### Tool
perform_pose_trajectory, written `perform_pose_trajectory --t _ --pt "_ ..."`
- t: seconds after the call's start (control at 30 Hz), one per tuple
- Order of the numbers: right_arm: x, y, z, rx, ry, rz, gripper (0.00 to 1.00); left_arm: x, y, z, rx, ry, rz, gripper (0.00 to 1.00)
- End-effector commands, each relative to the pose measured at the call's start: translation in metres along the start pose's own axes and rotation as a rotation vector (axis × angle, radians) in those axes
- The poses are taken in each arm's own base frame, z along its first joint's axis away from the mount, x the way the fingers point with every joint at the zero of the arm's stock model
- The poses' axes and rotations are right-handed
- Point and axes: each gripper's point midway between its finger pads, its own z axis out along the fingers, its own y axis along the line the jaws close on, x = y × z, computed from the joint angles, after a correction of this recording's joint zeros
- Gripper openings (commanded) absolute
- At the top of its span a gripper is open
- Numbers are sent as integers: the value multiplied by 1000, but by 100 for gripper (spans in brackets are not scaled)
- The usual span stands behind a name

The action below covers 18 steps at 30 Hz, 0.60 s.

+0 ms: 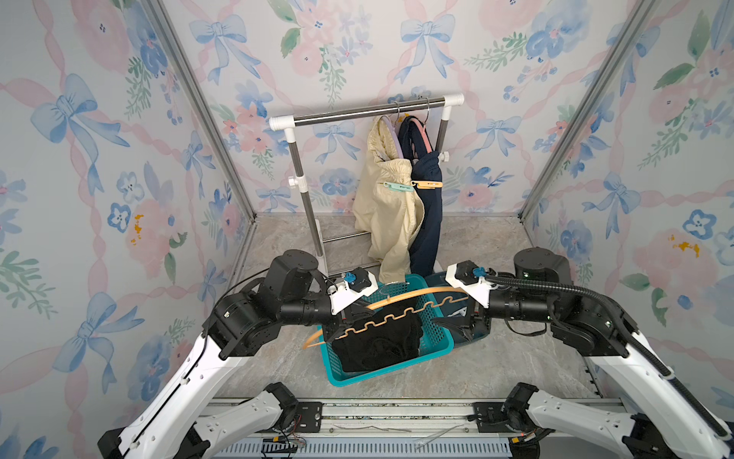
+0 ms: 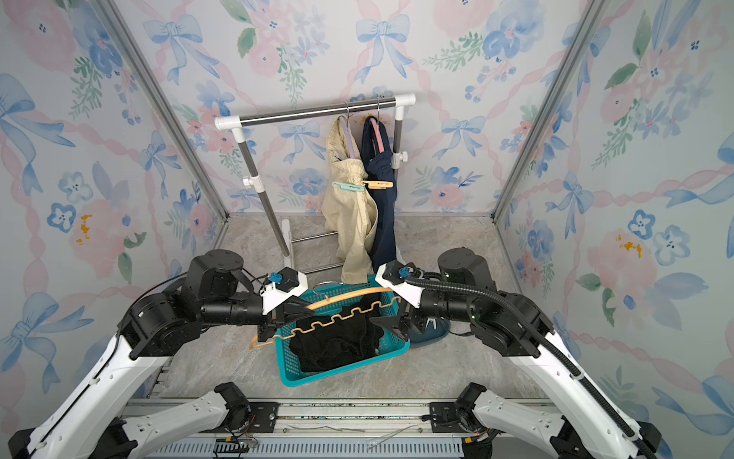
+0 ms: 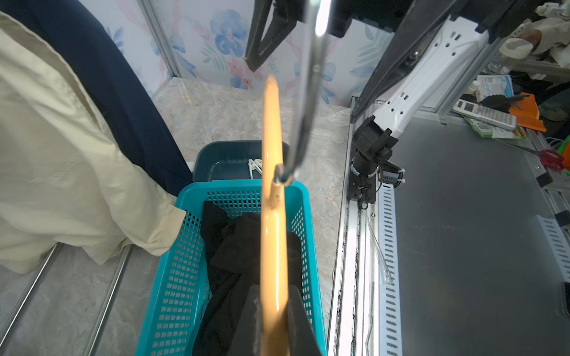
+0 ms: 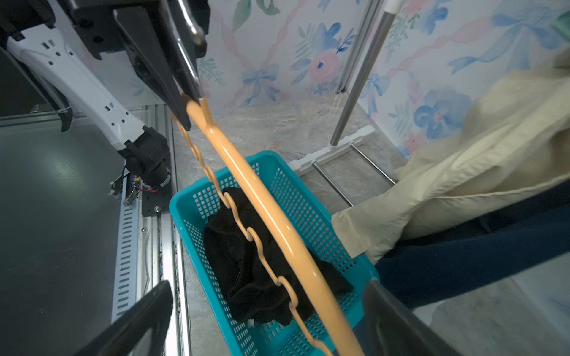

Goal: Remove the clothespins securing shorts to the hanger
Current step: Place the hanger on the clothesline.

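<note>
Lying in basket [image 1: 435, 332], black shorts [image 1: 377, 347] beneath hanger [image 1: 417, 296] clamped in left hand [image 3: 274, 289]

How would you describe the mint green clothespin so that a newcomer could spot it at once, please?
Find the metal clothes rack at the back, where cream shorts and navy shorts hang side by side. Clipped to the cream pair is the mint green clothespin, lying roughly level. Its only close neighbour is a light orange clothespin across the navy pair.

Bright even diffuse light, soft shadows, white glare on the metal hook [image 3: 305, 101], orange hanger [image 3: 271, 215] blurred near the left wrist lens, frame posts [image 1: 200, 107] splayed toward ten and two o'clock in both top views
</note>
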Motion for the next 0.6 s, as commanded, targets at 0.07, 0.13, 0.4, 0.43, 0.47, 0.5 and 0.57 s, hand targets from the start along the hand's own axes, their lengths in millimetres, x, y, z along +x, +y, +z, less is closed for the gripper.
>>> perform_pose_trajectory --t 0.07,0.13,0.4,0.43,0.47,0.5,0.57 --pt "-35 -41 -37 270 -208 122 97 -35 22 -41 -204 -124 -54 0" --pt "-43 -50 -54 343 -273 175 97 -46 26 -56 -255 -166 -77 0" --pt "-24 -80 -82 566 -307 348 96 -85 42 -137 -511 -364 -150 0" --pt "-18 -84 -82 597 -301 368 97 -89 44 -147 -542 -388 -159 0" --pt "-13 -88 -82 625 -293 387 97 -92 46 -157 -577 -411 -166 0" --pt "-8 -91 -81 643 -284 402 97 -93 50 -165 -611 -427 -175 0" --pt "2 -95 -76 664 -253 428 97 -95 57 -179 -678 -456 -200 0"
